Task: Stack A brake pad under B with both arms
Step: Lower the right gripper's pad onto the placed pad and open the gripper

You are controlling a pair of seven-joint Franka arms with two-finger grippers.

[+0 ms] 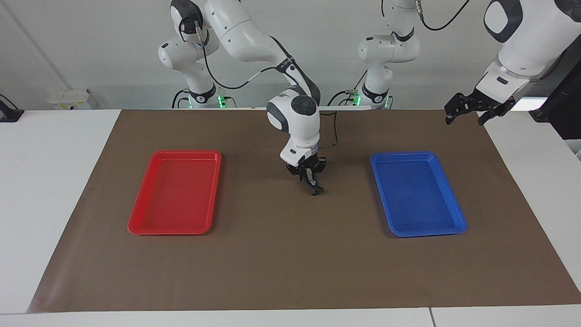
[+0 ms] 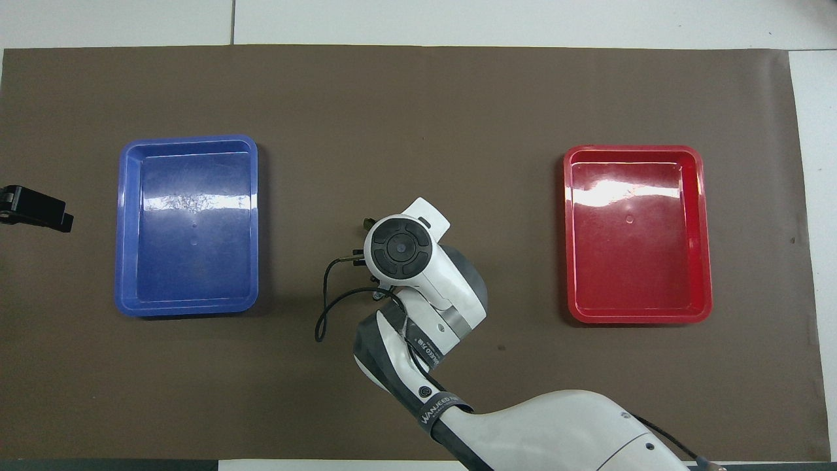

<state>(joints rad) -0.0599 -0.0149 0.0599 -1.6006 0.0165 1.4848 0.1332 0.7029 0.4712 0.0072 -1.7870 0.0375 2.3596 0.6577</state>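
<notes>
My right gripper [image 1: 313, 187] hangs low over the middle of the brown mat [image 1: 290, 254], between the two trays. It is shut on a small dark brake pad [image 1: 317, 188] that sticks out tilted at its fingertips. Only a short piece shows, so I cannot tell whether it is A or B. In the overhead view the right arm's wrist [image 2: 399, 247] covers the gripper and the pad. No other pad shows in either view. My left gripper [image 1: 466, 117] is open and empty, raised over the mat's edge at the left arm's end, and shows at the edge of the overhead view [image 2: 36, 209].
A red tray [image 1: 136, 225] lies toward the right arm's end and a blue tray [image 1: 454, 225] toward the left arm's end; nothing shows in either. A black cable [image 2: 324, 314] loops from the right wrist.
</notes>
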